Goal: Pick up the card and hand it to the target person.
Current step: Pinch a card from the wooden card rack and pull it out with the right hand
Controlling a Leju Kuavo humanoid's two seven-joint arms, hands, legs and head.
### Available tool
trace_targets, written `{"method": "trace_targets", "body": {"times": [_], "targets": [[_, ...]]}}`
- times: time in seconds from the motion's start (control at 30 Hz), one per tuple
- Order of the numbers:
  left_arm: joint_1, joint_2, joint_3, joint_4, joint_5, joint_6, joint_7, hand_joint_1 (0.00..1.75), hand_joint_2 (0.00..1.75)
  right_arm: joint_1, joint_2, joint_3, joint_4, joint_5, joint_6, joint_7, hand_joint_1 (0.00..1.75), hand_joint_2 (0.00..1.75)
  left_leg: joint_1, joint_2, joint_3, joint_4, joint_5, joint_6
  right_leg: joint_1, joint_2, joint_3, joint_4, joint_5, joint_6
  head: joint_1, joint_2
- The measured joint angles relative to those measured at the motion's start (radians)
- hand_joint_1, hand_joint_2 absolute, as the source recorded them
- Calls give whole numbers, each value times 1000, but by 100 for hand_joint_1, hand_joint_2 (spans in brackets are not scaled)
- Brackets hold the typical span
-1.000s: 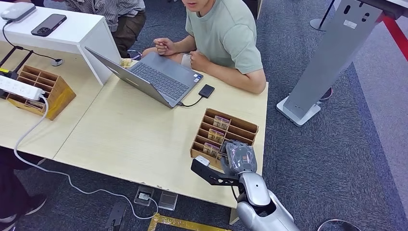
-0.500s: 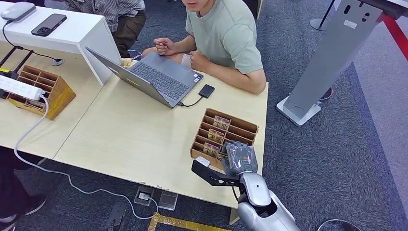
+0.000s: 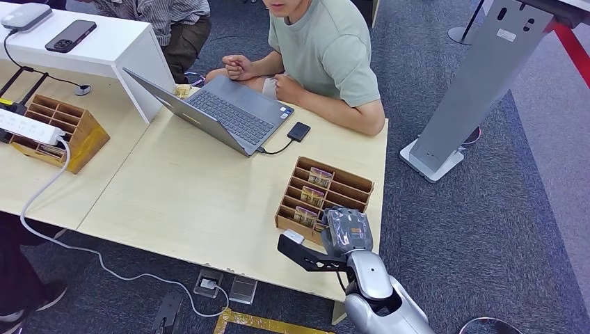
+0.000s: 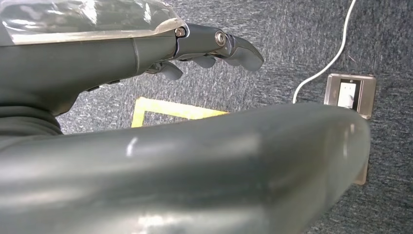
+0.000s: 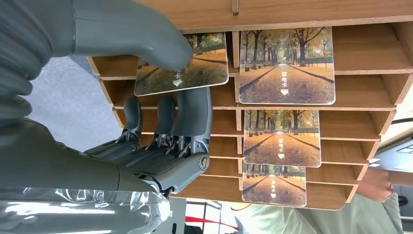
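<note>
A wooden card holder (image 3: 351, 182) stands near the table's right edge, with several cards bearing an autumn tree-lined path. My right hand (image 3: 348, 232) is at its near corner. The right wrist view shows that hand (image 5: 160, 136) pinching the nearest card (image 5: 195, 73), thumb (image 5: 146, 44) on its face and fingers (image 5: 192, 112) behind it, the card still in its slot. Three more cards (image 5: 286, 68) sit in neighbouring slots. A person in a green shirt (image 3: 327, 49) sits across the table. My left hand (image 4: 146, 53) hangs over the carpet holding nothing, fingers loosely extended.
An open laptop (image 3: 222, 111) with a small black drive (image 3: 298, 131) lies before the person. A second wooden holder (image 3: 66, 129) and a power strip (image 3: 28, 127) sit at the left. A grey stand (image 3: 480, 76) rises on the carpet at the right. A second person (image 3: 167, 21) sits behind.
My right hand has shifted very slightly back toward me at the holder's near corner. Everything else is unchanged.
</note>
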Motion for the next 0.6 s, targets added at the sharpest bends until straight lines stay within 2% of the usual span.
{"method": "trace_targets", "body": {"times": [0.1,0.3,0.47,0.6], "targets": [[0,0,0,0,1,1,0,0,0,0,0,0,0,0,0,-5,146,175,0,0,0,0,0,0,0,0,0,0,0,0,0,0],[0,0,0,0,1,1,2,0,0,-2,0,2,0,-5,-4,-13,148,175,0,0,0,0,0,0,0,0,0,0,0,0,0,0],[0,0,0,0,1,1,2,0,0,-3,0,5,0,-8,-5,-15,175,175,0,0,0,0,0,0,0,0,0,0,0,0,0,0],[0,0,0,0,1,1,5,0,0,-7,0,6,-1,-19,-14,-20,171,175,0,0,0,0,0,0,0,0,0,0,0,0,0,0]]}}
